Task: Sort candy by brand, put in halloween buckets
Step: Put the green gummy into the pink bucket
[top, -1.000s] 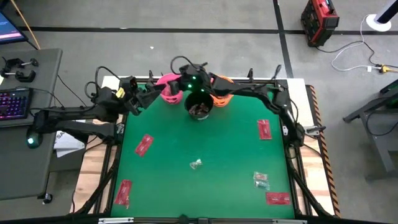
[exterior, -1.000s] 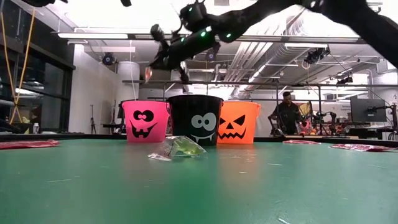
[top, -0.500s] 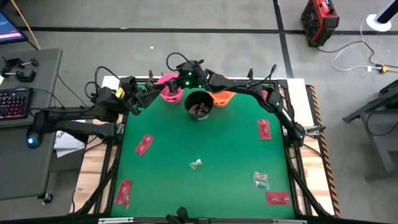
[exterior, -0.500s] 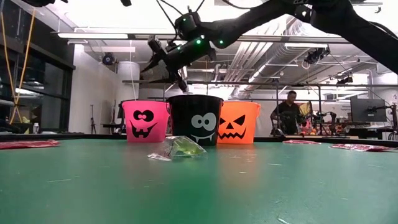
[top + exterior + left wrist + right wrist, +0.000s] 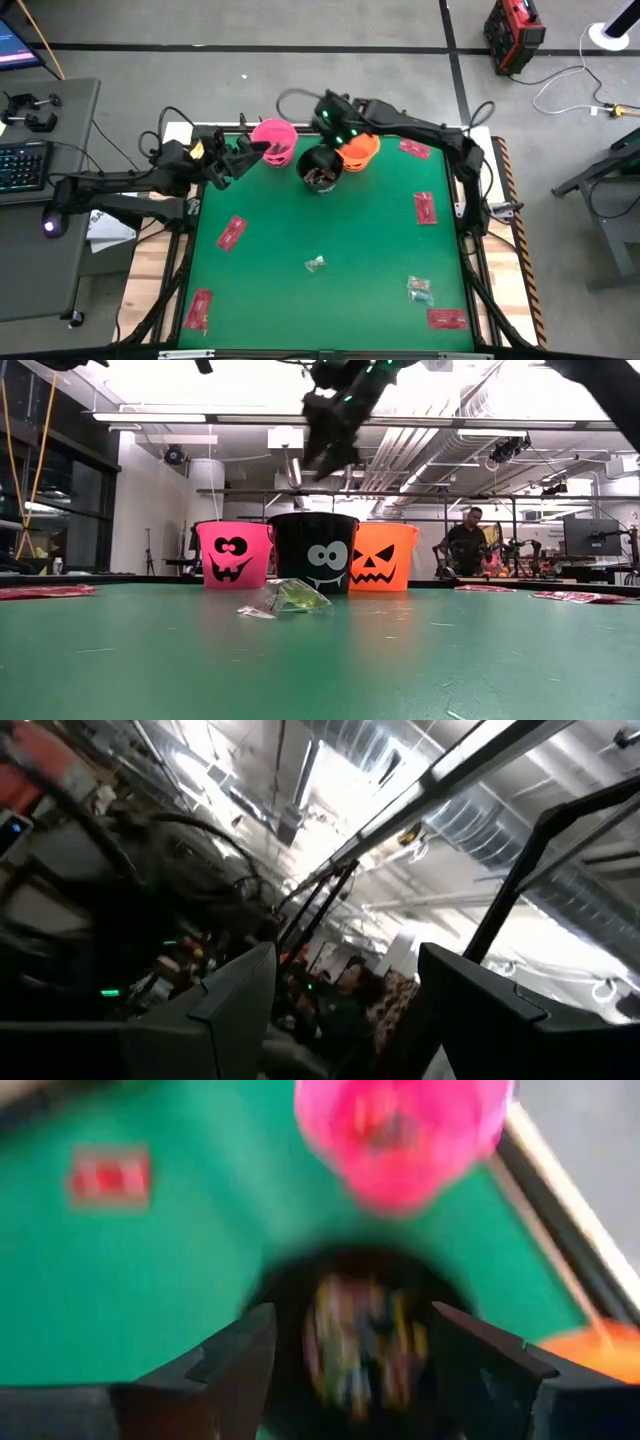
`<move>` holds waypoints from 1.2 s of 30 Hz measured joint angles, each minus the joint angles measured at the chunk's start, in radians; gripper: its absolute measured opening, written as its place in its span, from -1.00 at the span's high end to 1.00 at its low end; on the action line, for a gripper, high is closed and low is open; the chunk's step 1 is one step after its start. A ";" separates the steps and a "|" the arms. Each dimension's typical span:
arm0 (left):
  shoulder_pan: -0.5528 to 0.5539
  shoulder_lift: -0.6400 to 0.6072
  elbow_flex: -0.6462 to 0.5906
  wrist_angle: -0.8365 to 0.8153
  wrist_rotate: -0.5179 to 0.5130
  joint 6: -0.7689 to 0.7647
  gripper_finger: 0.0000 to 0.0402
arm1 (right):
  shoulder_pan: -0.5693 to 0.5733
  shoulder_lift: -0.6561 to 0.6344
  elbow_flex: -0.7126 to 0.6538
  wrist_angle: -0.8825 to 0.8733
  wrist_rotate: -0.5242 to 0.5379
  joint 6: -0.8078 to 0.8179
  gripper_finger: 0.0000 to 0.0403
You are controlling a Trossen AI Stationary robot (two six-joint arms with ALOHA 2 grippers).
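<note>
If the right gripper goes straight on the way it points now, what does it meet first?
Most likely the black bucket: the right gripper, its fingers open, points into its mouth, at the candy inside. Depth is unclear.

- Three small round plastic pails sit in a row at the upper middle of the green table: the pink pail, the black pail with mixed wrapped pieces inside, and the orange pail.
- The right gripper hangs just above the black pail in the frame, between pink and orange.
- The left gripper waits touching or just beside the pink pail's left edge.
- Flat red rectangular packets lie scattered towards the table's edges.
- A small crinkly clear piece lies at centre.
</note>
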 joint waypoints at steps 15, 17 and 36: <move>-0.132 0.089 0.011 -0.563 -0.003 0.110 -0.18 | 0.368 -0.761 -1.043 0.237 0.225 0.722 -0.25; -0.149 0.156 0.039 -0.662 0.011 0.179 -0.18 | 0.450 -0.829 -1.145 0.310 0.255 0.895 -0.25; -0.553 0.793 0.284 -0.802 -0.299 0.110 -0.18 | 0.758 -0.900 -1.286 0.344 0.409 1.180 -0.25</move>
